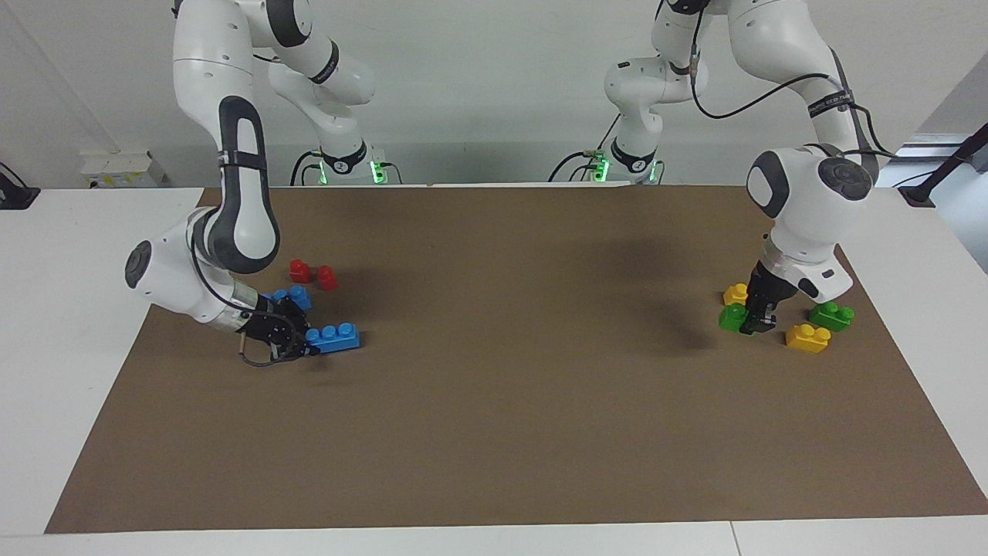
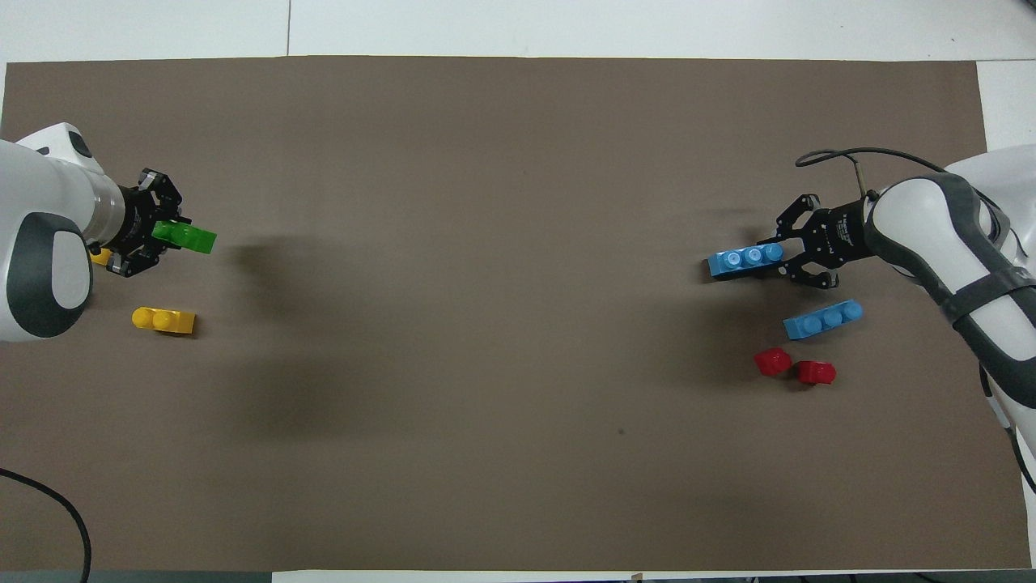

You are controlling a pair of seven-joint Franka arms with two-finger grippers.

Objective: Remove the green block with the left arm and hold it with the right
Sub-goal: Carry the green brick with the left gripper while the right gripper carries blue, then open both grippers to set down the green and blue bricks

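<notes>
The left gripper (image 1: pixel 758 323) points straight down above the mat with its fingers closed about a small bright green two-stud plastic brick (image 2: pixel 188 236), whose long axis points out from the jaws toward the table's middle. The right gripper (image 2: pixel 779 253) is well apart at its own end, clasping a blue three-stud plastic brick (image 2: pixel 745 260), so it cannot yet receive the green one.

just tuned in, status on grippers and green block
Left gripper holding green block up in the air, fingers around it. Right gripper at blue brick, fingers around its end. Second green block and yellow bricks close by.
</notes>
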